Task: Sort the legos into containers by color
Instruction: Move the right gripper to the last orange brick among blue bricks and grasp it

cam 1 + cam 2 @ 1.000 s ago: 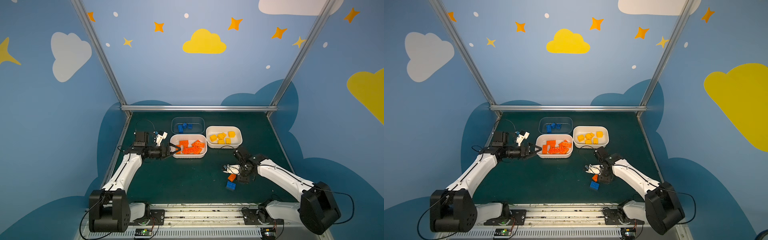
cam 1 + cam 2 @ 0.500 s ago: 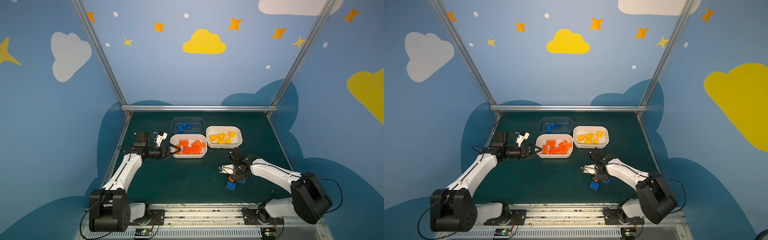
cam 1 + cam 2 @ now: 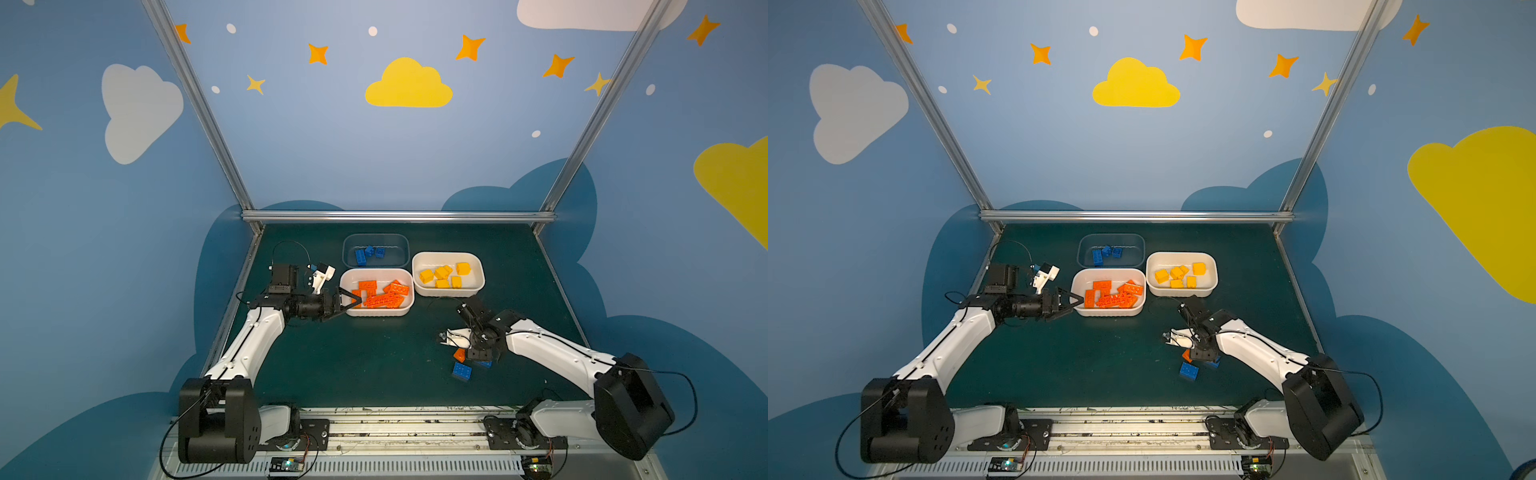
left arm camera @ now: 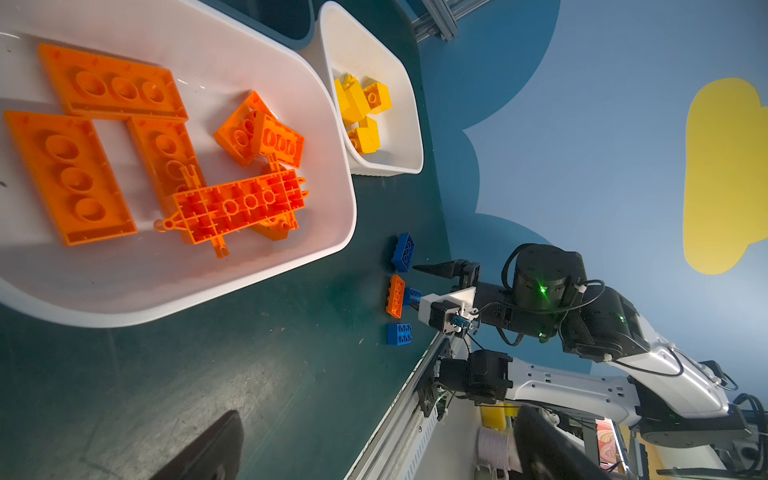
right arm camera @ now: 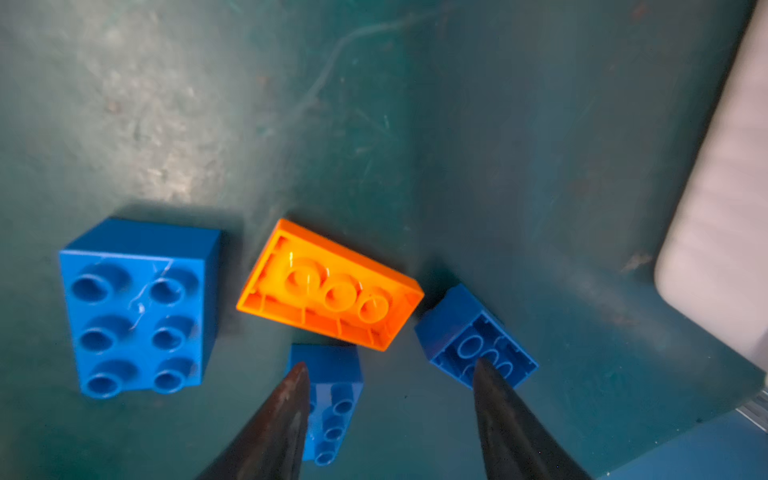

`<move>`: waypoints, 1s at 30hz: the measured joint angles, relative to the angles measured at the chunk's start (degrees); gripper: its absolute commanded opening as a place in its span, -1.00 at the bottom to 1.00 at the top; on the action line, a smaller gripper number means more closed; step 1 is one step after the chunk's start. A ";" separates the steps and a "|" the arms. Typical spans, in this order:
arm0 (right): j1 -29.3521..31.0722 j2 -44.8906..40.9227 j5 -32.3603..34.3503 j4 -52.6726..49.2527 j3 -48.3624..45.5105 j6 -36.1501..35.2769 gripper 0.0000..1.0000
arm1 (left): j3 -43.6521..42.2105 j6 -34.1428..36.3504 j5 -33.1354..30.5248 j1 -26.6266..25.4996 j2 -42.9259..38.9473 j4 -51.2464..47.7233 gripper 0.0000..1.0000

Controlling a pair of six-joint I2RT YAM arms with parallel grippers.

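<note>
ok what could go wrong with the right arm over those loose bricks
The right gripper is open over a tight cluster: one finger over a small blue brick, the other over an upturned blue brick, the orange brick beside them. Closing may catch the wrong brick or shove the orange brick aside.

The left arm [image 3: 249, 345] and right arm [image 3: 552, 353] wear glossy white shells between bulky black joint housings [image 3: 216, 419]; thin black cables [image 3: 695, 403] loop alongside, and green lights [image 4: 542, 289] glow on the right arm's wrist.

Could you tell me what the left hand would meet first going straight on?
Probably the white tub holding orange bricks: the left hand points at its end wall, though it may clear the rim.
</note>
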 measured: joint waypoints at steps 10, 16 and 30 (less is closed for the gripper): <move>0.87 6.86 0.37 4.81 -0.50 -1.01 0.25 | 0.02 0.07 -0.02 -0.28 1.16 -0.04 1.00; 1.66 9.07 0.22 5.55 1.33 -0.72 0.19 | 0.02 0.28 -0.04 -0.28 1.11 -0.24 1.00; -1.64 13.73 -7.82 1.07 5.75 4.92 -0.38 | 0.02 1.09 -0.22 -0.28 0.37 -1.20 0.99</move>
